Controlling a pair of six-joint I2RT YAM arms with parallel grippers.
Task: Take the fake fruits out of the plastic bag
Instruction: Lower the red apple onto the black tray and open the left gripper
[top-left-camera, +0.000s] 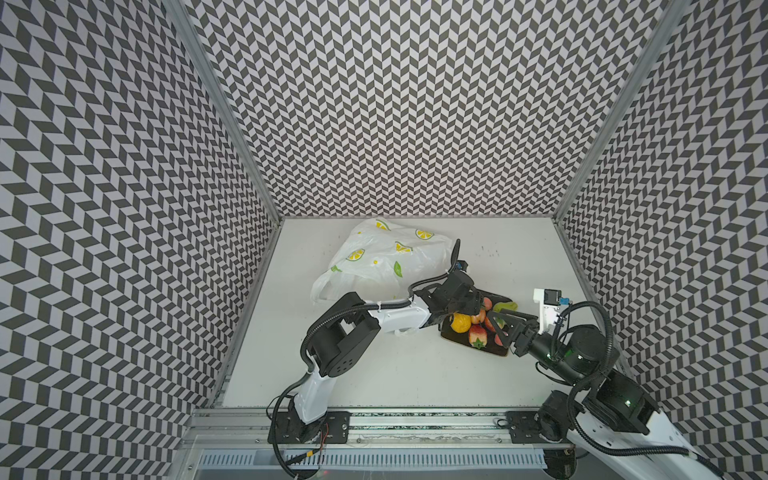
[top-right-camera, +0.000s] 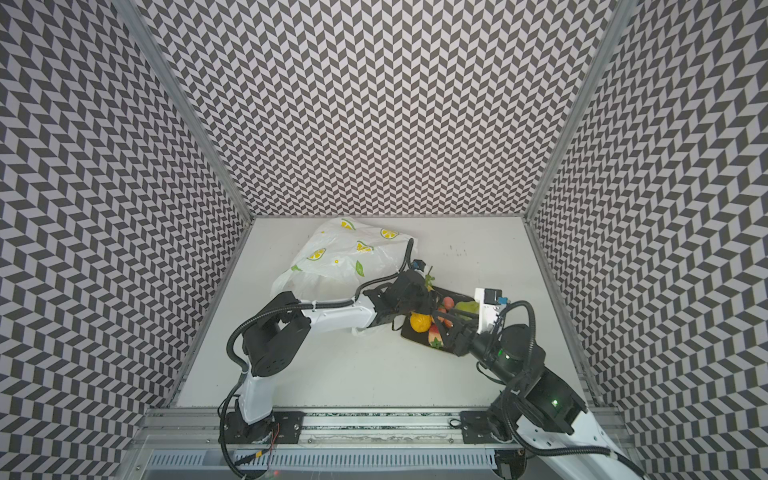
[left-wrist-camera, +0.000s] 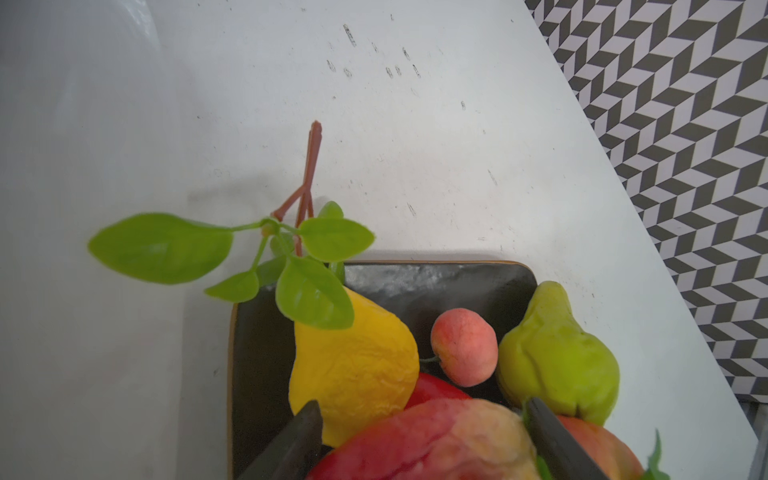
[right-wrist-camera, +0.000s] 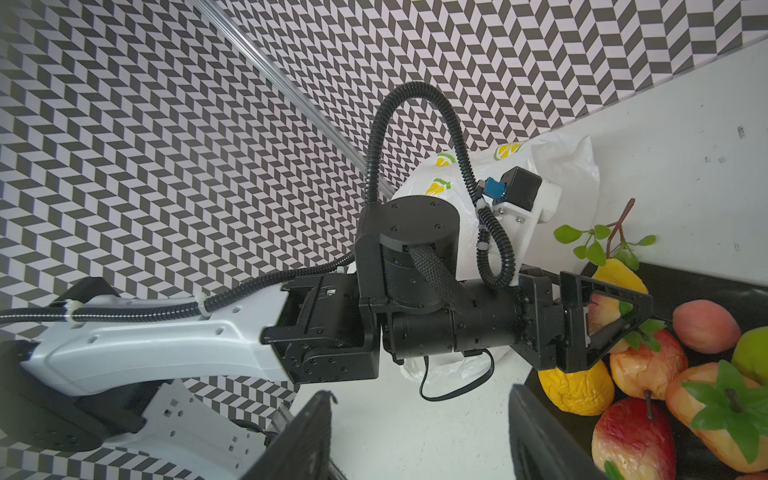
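Note:
The plastic bag (top-left-camera: 382, 257) (top-right-camera: 345, 257) lies crumpled at the back of the table, white with printed lemon slices; no fruit shows through it. The fake fruits are piled on a dark square plate (top-left-camera: 451, 334) (left-wrist-camera: 436, 282): a yellow lemon with leafy sprig (left-wrist-camera: 353, 361), a small peach (left-wrist-camera: 463, 347), a green pear (left-wrist-camera: 557, 353), a strawberry (top-left-camera: 477, 336). My left gripper (left-wrist-camera: 422, 411) (top-left-camera: 465, 309) hovers over the plate, shut on a red-and-cream peach that fills the gap between its fingers. My right gripper (right-wrist-camera: 419, 399) (top-left-camera: 496, 330) stands open and empty high above the plate.
The patterned right wall (left-wrist-camera: 685, 124) stands off to the right of the plate. The left arm (right-wrist-camera: 166, 336) stretches across the middle of the table, over the bag's handle (top-left-camera: 322, 291). The two grippers are close together above the plate.

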